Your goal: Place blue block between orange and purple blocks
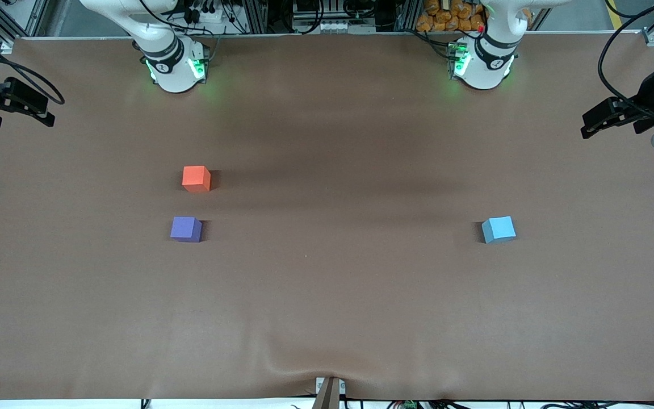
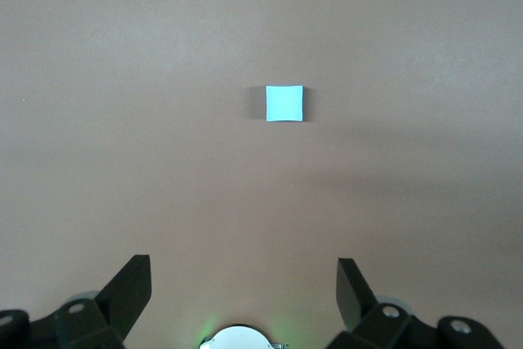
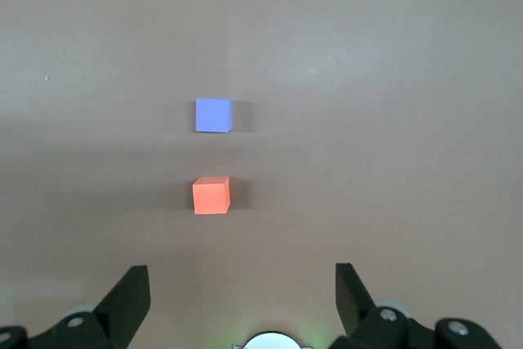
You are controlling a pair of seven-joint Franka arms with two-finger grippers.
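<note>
Both grippers spread and empty, raised at the table's ends.

The left gripper [image 2: 243, 288] hangs at the front view's right edge, the right gripper [image 3: 243, 288] at its left edge. The blue block [image 1: 498, 229] sits centre-right; the orange block [image 1: 196, 178] and purple block [image 1: 185, 229] sit centre-left, purple nearer the camera, a gap between them.

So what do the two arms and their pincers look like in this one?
Both arms are glossy white with black joint rings, and green lights glow at their bases. Black cables run along them. The left pincer and right pincer are black, each with two angular, wedge-shaped fingers on a black body with round metal fittings.
</note>
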